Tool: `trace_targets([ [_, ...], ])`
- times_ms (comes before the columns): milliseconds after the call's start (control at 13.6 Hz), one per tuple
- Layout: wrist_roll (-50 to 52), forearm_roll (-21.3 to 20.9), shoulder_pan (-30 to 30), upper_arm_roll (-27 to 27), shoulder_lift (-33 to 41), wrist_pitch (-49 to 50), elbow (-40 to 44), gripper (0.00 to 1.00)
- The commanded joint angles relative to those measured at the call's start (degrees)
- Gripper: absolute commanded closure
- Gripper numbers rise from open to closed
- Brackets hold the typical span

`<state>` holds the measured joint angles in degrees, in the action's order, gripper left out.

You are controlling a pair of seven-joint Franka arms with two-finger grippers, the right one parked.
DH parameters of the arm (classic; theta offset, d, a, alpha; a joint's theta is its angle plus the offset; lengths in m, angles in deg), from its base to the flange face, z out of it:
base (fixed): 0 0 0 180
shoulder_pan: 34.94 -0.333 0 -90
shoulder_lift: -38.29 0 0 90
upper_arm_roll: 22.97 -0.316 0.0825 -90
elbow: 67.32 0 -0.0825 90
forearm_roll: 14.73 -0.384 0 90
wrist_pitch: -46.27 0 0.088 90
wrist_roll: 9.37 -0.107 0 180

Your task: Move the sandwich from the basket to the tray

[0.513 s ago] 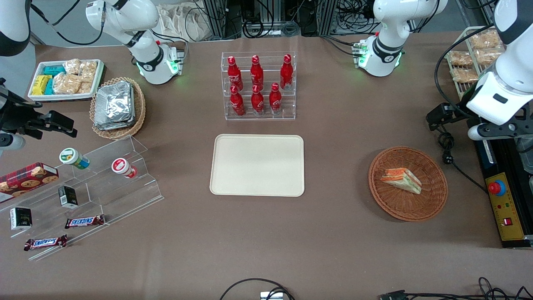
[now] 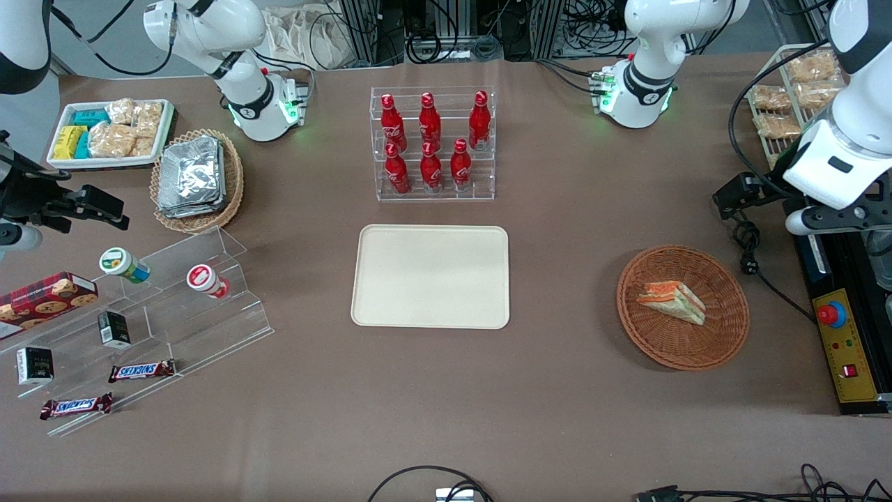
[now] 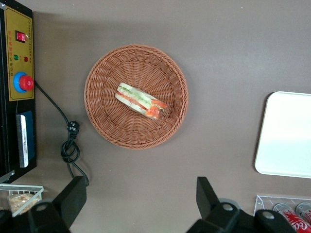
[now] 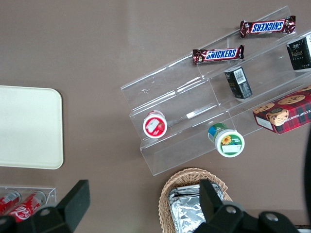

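Observation:
The sandwich (image 2: 672,301) is a small pale wedge with orange and green layers. It lies in the round reddish-brown wicker basket (image 2: 725,331) toward the working arm's end of the table. The cream tray (image 2: 431,276) lies bare at the table's middle. My left gripper (image 2: 829,219) hangs high above the table's end, farther from the front camera than the basket. In the left wrist view the gripper (image 3: 140,191) is open wide and empty over bare table, apart from the basket (image 3: 107,111) and sandwich (image 3: 141,100). A corner of the tray (image 3: 286,136) also shows there.
A clear rack of red bottles (image 2: 432,143) stands just farther from the front camera than the tray. A control box with a red button (image 2: 840,335) and a black cable (image 2: 749,244) lie beside the basket. A wire rack of bagged snacks (image 2: 787,97) stands at the working arm's end.
The left arm has shifted only very slightly. The sandwich, basket and tray have not moved.

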<state>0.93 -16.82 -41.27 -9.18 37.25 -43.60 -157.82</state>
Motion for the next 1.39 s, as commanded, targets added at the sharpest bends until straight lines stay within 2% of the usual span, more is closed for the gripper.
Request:
trace_targets([
  [0, 0.59, 0.25, 0.71, -0.78, -0.9, 0.31, 0.33, 0.0],
  [147, 2.6, 0.25, 0.53, -0.87, -1.42, 0.31, 0.06, 0.0],
  [293, 11.45, 0.42, 0.53, -0.95, -2.82, -0.3, 0.15, 0.0],
  [440, 15.78, 3.66, 0.53, -3.31, -3.97, -0.83, 0.06, 0.0],
  [587, 28.73, 3.85, 0.62, -3.77, -5.11, -2.75, -0.29, 0.0],
  [733, 38.27, 3.24, 0.71, -3.77, -6.52, -7.05, -1.52, 0.0],
  [953, 40.22, 2.28, 0.71, -3.94, -8.88, -8.47, -3.19, 0.0],
  [1320, 57.51, -3.17, 1.06, -3.86, -13.45, -19.27, -9.43, 0.0],
])
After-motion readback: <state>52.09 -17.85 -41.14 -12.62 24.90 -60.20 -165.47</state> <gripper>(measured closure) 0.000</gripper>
